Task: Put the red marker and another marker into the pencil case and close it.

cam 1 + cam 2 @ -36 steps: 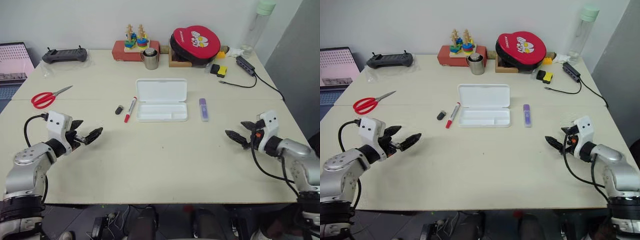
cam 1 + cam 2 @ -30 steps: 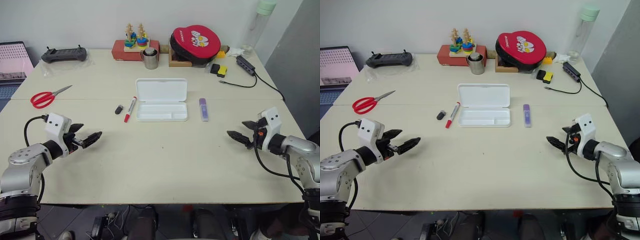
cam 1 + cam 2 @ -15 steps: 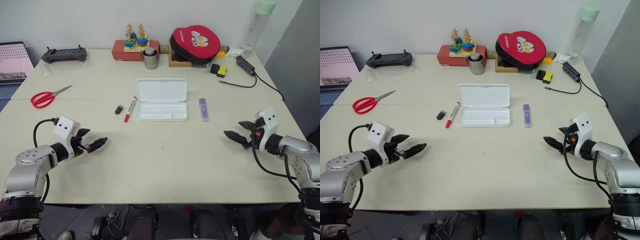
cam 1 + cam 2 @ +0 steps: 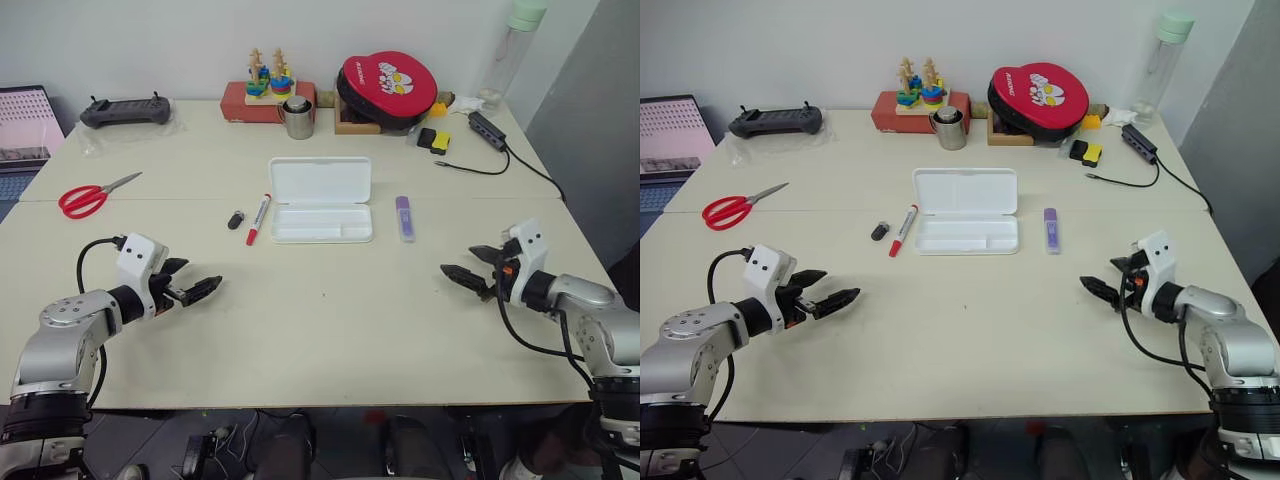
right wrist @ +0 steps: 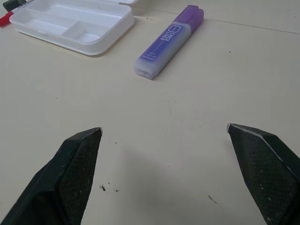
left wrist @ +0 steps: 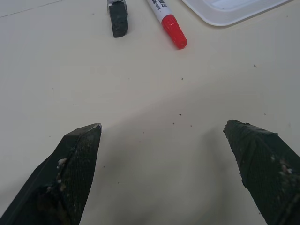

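Pencil case (image 4: 321, 200) lies lid-open mid-table (image 4: 330, 320) with the red marker (image 4: 260, 217) just off its left side and the purple marker (image 4: 404, 217) just off its right, wide bare tabletop toward the near edge, where left gripper (image 4: 197, 287) and right gripper (image 4: 470, 268) hover fully spread, empty, touching nothing.

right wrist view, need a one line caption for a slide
Open right gripper hovers above the table, facing the purple marker lying beside the open white pencil case.
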Tool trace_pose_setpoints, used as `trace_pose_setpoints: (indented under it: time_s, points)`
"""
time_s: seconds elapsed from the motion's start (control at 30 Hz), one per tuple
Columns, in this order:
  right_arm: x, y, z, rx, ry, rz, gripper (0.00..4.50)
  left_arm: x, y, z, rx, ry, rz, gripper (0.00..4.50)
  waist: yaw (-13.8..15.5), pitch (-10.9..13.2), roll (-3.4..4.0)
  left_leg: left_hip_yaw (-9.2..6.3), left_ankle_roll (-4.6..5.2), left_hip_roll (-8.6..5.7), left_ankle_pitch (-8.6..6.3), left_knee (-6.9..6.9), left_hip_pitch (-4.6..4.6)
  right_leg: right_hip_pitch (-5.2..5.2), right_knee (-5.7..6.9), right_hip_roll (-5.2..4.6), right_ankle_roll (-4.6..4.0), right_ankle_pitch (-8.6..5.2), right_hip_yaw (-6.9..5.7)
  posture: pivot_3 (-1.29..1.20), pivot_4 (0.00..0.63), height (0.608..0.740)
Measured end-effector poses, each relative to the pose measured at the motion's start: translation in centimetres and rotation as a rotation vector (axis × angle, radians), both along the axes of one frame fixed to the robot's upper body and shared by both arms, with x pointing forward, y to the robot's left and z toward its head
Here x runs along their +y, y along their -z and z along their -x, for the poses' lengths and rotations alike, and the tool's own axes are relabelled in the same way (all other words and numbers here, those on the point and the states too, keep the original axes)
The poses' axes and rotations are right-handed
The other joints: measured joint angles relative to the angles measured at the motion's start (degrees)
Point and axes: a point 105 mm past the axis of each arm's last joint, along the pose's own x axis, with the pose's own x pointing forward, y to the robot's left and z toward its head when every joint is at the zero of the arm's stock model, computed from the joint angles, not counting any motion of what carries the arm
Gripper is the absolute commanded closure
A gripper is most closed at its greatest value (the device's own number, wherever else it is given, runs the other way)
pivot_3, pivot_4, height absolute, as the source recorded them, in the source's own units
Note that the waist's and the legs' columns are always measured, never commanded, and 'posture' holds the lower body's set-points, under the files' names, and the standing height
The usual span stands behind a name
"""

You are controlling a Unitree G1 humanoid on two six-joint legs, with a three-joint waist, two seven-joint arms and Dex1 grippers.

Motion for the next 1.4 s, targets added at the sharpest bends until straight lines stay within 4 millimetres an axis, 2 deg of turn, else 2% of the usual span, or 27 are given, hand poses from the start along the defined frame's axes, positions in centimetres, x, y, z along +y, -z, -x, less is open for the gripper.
trace_pose_setpoints:
  time_s: [0.2, 0.3, 0.33, 0.37, 0.47, 0.53, 0.57, 0.67, 0.9, 1.13, 1.2, 1.23, 1.27, 1.3, 1.4]
  points:
    - [0.1, 0.0, 0.1, 0.003, -0.009, -0.008, 0.00, -0.2, 0.0, 0.0, -0.003, 0.008, 0.007, 0.01, 0.0, 0.0, -0.01, 0.00, -0.01, 0.00, 0.01, 0.07, 0.03, 0.00, 0.15, 0.00, 0.00, 0.00, 0.01, 0.00, 0.150, 0.740]
    - [1.3, -1.2, 0.8, -0.006, -0.068, -0.063, 0.00, -1.7, -0.9, -1.0, -0.031, 0.062, 0.030, 0.01, 0.3, 0.0, -0.01, -0.04, -0.02, -0.02, 0.02, 0.19, 0.03, -0.01, 0.38, -0.01, 0.00, 0.00, -0.02, 0.00, 0.150, 0.740]
    - [2.2, -2.0, 1.1, -0.026, -0.105, -0.080, 0.00, -2.7, -1.4, -1.6, -0.050, 0.094, 0.050, 0.01, 0.4, 0.0, -0.01, -0.06, -0.01, -0.02, 0.02, 0.27, 0.02, 0.02, 0.43, 0.00, 0.01, -0.01, -0.05, 0.00, 0.150, 0.740]
    - [3.5, -3.1, 1.6, -0.056, -0.159, -0.107, 0.00, -4.6, -2.2, -2.5, -0.077, 0.156, 0.083, 0.01, 0.5, 0.0, -0.06, -0.07, -0.01, -0.01, 0.02, 0.39, 0.03, 0.07, 0.49, 0.00, 0.06, -0.03, -0.08, 0.00, 0.150, 0.740]
    - [5.9, -4.6, 2.1, -0.083, -0.241, -0.147, 0.00, -8.1, -3.7, -3.4, -0.114, 0.287, 0.128, 0.01, 0.2, 0.0, -0.10, -0.05, -0.01, -0.03, 0.02, 0.71, 0.03, 0.17, 0.56, 0.02, 0.29, -0.11, -0.04, 0.00, 0.150, 0.740]
    - [7.6, -5.5, 1.9, -0.111, -0.266, -0.181, 0.00, -9.7, -4.0, -4.2, -0.097, 0.362, 0.123, 0.01, -0.2, 0.0, -0.10, -0.02, 0.00, -0.04, 0.03, 0.83, 0.05, 0.16, 0.63, 0.04, 0.37, -0.07, 0.01, 0.00, 0.150, 0.740]
    - [9.3, -6.7, 1.8, -0.149, -0.298, -0.194, 0.00, -11.6, -4.1, -5.1, -0.093, 0.435, 0.114, 0.01, -0.3, 0.0, -0.09, -0.01, 0.08, -0.04, 0.08, 0.84, 0.07, 0.14, 0.71, 0.05, 0.41, -0.04, 0.05, 0.00, 0.150, 0.740]
    - [11.7, -8.1, 2.3, -0.199, -0.369, -0.191, 0.00, -13.8, -3.8, -5.8, -0.082, 0.531, 0.093, 0.01, -0.3, -0.1, -0.11, -0.06, 0.12, 0.00, 0.11, 0.84, 0.08, 0.14, 0.69, 0.13, 0.44, -0.01, 0.04, 0.00, 0.150, 0.740]
    - [13.0, -8.8, 2.5, -0.231, -0.367, -0.186, 0.00, -16.3, -3.0, -8.2, -0.059, 0.632, 0.003, 0.01, -0.2, 0.0, -0.13, -0.06, 0.12, -0.04, 0.11, 0.85, 0.00, 0.11, 0.70, 0.12, 0.20, 0.13, 0.00, 0.00, 0.150, 0.740]
    - [13.1, -9.1, 2.7, -0.251, -0.338, -0.175, 0.00, -17.6, -1.9, -9.5, -0.018, 0.656, -0.058, 0.01, -0.3, 0.0, -0.14, -0.04, 0.13, -0.05, 0.11, 0.86, 0.02, 0.11, 0.75, 0.11, 0.32, 0.07, 0.00, 0.00, 0.150, 0.740]
    - [13.0, -9.0, 2.7, -0.253, -0.326, -0.172, 0.00, -17.7, -0.9, -9.4, 0.005, 0.671, -0.123, 0.37, -0.4, 0.0, -0.14, -0.05, 0.13, -0.05, 0.11, 0.86, 0.03, 0.11, 0.79, 0.11, 0.43, 0.00, 0.00, 0.00, 0.150, 0.740]
    - [12.9, -9.0, 2.7, -0.253, -0.322, -0.171, 0.00, -17.6, -0.4, -9.4, 0.018, 0.674, -0.151, 0.37, -0.5, 0.0, -0.14, -0.05, 0.14, -0.05, 0.11, 0.86, 0.03, 0.10, 0.82, 0.11, 0.43, 0.00, 0.00, 0.00, 0.150, 0.740]
    - [12.8, -9.0, 2.7, -0.258, -0.311, -0.165, 0.00, -17.5, 0.2, -9.4, 0.030, 0.671, -0.176, 0.84, -0.5, 0.0, -0.14, -0.06, 0.14, -0.05, 0.11, 0.87, 0.03, 0.08, 0.85, 0.11, 0.43, 0.00, 0.00, 0.00, 0.150, 0.740]
    - [12.7, -9.1, 2.6, -0.261, -0.302, -0.164, 0.00, -17.4, 0.3, -9.4, 0.034, 0.674, -0.200, 0.85, -0.5, 0.0, -0.14, -0.06, 0.14, -0.05, 0.12, 0.89, 0.03, 0.09, 0.87, 0.11, 0.44, 0.00, 0.00, 0.00, 0.150, 0.740]
    - [12.1, -9.3, 2.8, -0.281, -0.267, -0.166, 0.00, -17.4, 0.3, -9.7, 0.028, 0.662, -0.236, 1.61, -0.4, -0.1, -0.17, -0.05, 0.15, -0.05, 0.12, 0.92, 0.03, 0.12, 0.87, 0.11, 0.45, 0.00, 0.00, 0.00, 0.150, 0.740]
